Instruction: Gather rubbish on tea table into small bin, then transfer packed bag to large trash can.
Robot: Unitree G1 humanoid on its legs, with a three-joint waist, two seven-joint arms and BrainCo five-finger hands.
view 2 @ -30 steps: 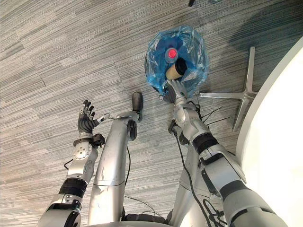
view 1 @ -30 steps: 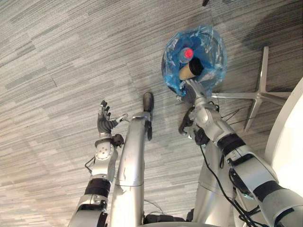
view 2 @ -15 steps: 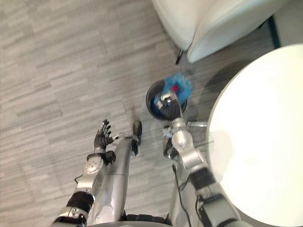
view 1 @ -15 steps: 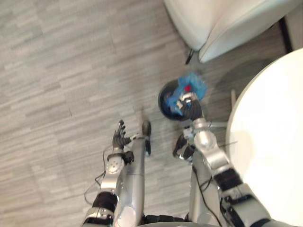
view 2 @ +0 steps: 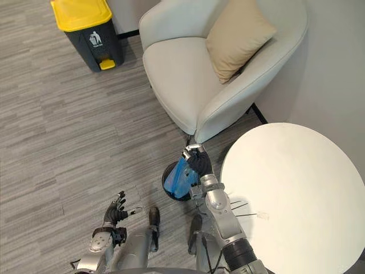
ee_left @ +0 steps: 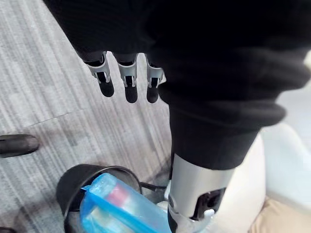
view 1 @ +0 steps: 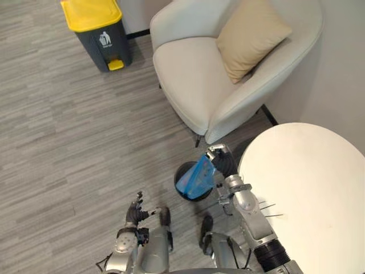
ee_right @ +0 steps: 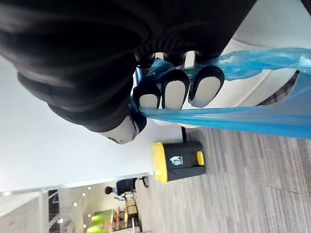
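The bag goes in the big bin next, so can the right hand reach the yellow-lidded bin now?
Probably not. The right hand, shut on the blue bag, is beside the table; the yellow-lidded bin stands far across the floor, lid closed.

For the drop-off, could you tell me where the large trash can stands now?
In the left eye view the yellow-lidded trash can stands at upper left on the floor, beside the white armchair, far from the blue bag in the right hand.
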